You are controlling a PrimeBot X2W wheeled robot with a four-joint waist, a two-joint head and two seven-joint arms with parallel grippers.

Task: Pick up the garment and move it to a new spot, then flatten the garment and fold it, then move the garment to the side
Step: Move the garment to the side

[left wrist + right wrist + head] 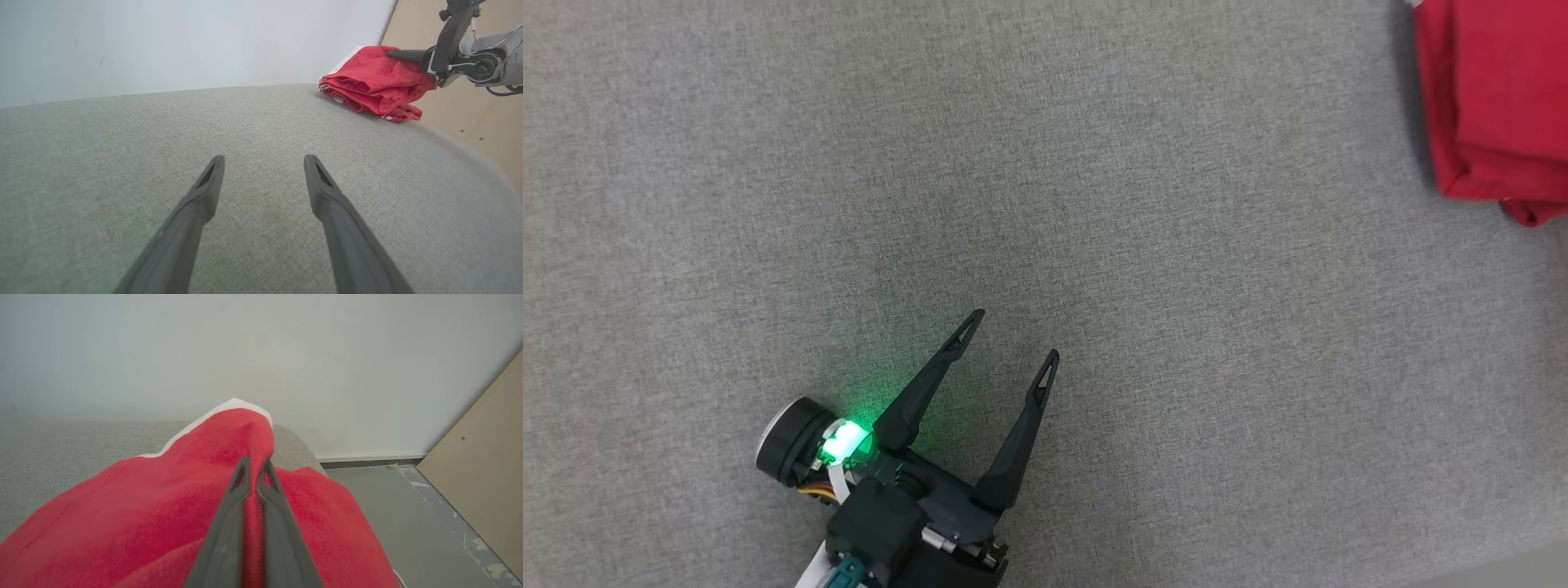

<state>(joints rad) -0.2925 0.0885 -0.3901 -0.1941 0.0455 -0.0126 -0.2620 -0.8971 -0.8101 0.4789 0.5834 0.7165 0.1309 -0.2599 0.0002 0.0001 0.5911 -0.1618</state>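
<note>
The garment (1494, 98) is red cloth with a white edge, folded into a thick stack at the far right of the grey fabric surface (1045, 204). In the left wrist view the garment (374, 83) lies at the surface's right edge, with my right gripper (392, 54) reaching into its top from the right. In the right wrist view my right gripper (255, 465) is shut on a pinched ridge of the garment (171, 506). My left gripper (1015, 335) hovers open over bare surface at lower centre, far from the garment, its fingers (208, 183) spread with nothing between them.
Beyond the surface's right edge are a grey floor (388, 506) and a tan panel (482, 473). A pale wall (261, 355) stands behind the surface.
</note>
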